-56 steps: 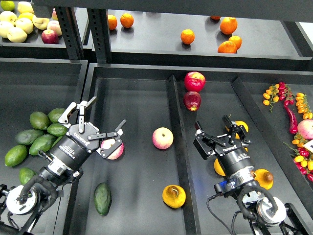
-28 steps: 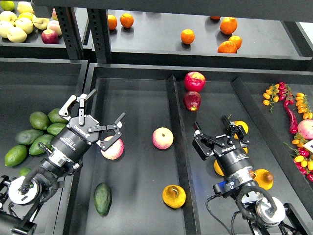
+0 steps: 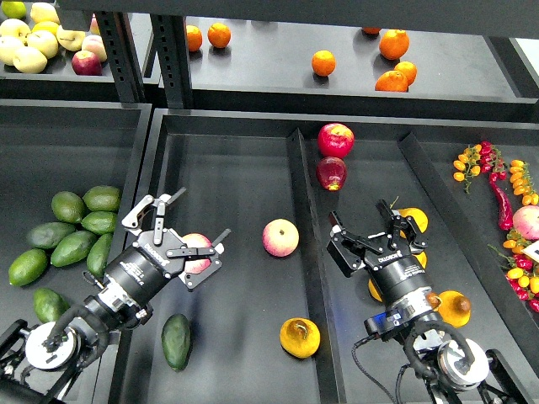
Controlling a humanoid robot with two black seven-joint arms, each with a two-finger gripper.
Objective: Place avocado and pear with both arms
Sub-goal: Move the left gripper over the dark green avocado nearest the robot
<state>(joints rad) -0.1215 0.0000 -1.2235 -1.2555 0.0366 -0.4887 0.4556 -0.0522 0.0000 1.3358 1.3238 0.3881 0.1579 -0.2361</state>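
The dark green avocado [image 3: 176, 341] lies at the front of the middle tray [image 3: 236, 168]. The yellow-orange pear [image 3: 300, 337] with a brown patch lies to its right, by the divider. My left gripper [image 3: 189, 227] is open and empty, over a pink-yellow apple [image 3: 197, 252], up and slightly right of the avocado. My right gripper [image 3: 366, 220] is open and empty in the right compartment, up and to the right of the pear, apart from it.
A second pink-yellow apple [image 3: 280, 237] lies mid-tray. Two red apples [image 3: 335, 140] lie at the back. Lighter green avocados [image 3: 76, 227] fill the left bin. Yellow fruit [image 3: 455, 307] lies around my right arm. Oranges [image 3: 322, 62] are on the shelf; small tomatoes and chillies [image 3: 497, 181] are at the right.
My left gripper has moved right and toward the front, still open, over the apple. My right gripper has shifted slightly left. The avocado and pear have not moved.
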